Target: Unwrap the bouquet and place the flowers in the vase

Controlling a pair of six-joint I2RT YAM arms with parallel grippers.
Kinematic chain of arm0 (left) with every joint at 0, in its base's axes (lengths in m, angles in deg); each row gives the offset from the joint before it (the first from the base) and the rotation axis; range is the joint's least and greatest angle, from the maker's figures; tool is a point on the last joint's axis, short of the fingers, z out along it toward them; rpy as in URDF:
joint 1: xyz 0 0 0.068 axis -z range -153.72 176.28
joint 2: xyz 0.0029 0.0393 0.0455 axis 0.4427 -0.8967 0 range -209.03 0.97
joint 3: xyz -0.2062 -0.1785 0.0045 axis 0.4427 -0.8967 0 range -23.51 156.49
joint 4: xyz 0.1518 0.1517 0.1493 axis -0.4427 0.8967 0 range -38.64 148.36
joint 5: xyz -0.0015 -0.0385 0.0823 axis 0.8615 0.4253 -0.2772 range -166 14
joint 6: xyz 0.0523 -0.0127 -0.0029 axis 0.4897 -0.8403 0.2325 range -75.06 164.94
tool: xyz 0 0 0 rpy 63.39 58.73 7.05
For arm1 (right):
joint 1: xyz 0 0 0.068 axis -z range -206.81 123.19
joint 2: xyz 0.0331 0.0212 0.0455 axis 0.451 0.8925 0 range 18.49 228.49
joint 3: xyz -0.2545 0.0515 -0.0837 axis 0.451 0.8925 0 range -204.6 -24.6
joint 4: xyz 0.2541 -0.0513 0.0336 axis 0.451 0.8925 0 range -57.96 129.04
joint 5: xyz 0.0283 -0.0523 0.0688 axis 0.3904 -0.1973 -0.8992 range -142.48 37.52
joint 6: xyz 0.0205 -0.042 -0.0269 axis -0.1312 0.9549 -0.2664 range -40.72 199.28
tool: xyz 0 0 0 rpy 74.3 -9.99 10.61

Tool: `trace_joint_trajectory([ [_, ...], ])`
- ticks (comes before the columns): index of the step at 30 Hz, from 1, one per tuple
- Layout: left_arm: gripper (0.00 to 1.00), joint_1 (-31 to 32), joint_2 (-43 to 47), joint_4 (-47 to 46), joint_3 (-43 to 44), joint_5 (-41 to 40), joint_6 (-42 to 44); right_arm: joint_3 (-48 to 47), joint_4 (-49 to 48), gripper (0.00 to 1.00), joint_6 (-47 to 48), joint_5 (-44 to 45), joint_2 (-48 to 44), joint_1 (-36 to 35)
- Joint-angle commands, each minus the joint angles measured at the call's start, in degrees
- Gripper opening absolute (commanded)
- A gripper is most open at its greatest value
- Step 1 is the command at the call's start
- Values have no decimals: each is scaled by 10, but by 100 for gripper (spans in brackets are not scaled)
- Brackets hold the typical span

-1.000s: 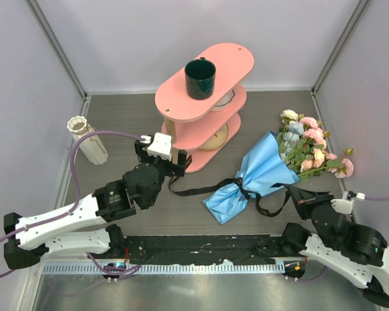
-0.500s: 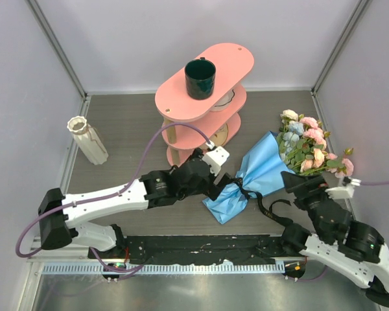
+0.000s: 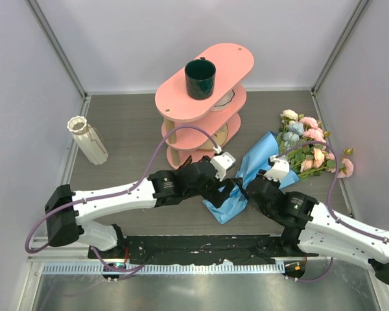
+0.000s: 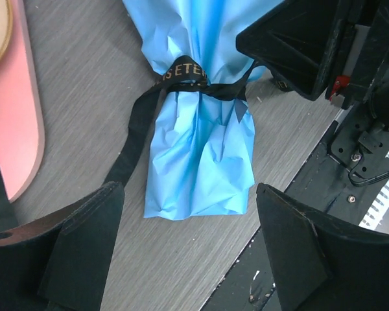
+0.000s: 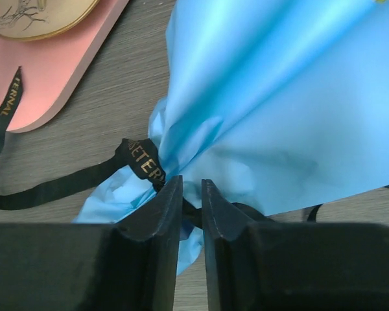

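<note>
Right now the right hand (image 5: 191,184) is almost pressed together, pinching the black ribbon (image 5: 141,161) at its knot. The left hand (image 4: 188,194) hangs spread wide over the blue paper (image 4: 201,149). The bouquet (image 3: 266,162) lies still tied on the tabletop (image 3: 129,123). No flowers (image 3: 309,146) are in the vase (image 3: 87,139) yet.

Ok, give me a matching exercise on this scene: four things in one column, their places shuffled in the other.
Things:
1. vase
2. dark green mug
3. flowers
4. black ribbon

Places:
A. on top of the pink shelf
B. tied round the blue paper
C. standing at the left of the table
D. lying at the right of the table

Pairs: 1-C, 2-A, 3-D, 4-B.
</note>
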Motion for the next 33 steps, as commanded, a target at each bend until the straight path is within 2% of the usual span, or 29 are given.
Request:
trace_joint_trajectory([
  [1, 84, -2, -21, -6, 26, 26, -18, 25, -69, 20, 23, -38, -14, 0],
  [5, 73, -3, -53, -4, 34, 31, -32, 54, -71, 16, 17, -74, -41, 0],
  [9, 61, -3, -79, -4, 41, 51, -44, 75, -74, 15, 11, -96, -69, 0],
  [19, 49, -15, -154, -6, 55, 100, -81, 107, -107, 14, -12, -190, -70, 1],
  [24, 43, -23, -173, -9, 55, 124, -95, 110, -103, 14, -21, -181, -72, 0],
  [33, 39, -27, -183, -10, 55, 132, -108, 39, -42, 26, -8, -77, -87, 1],
])
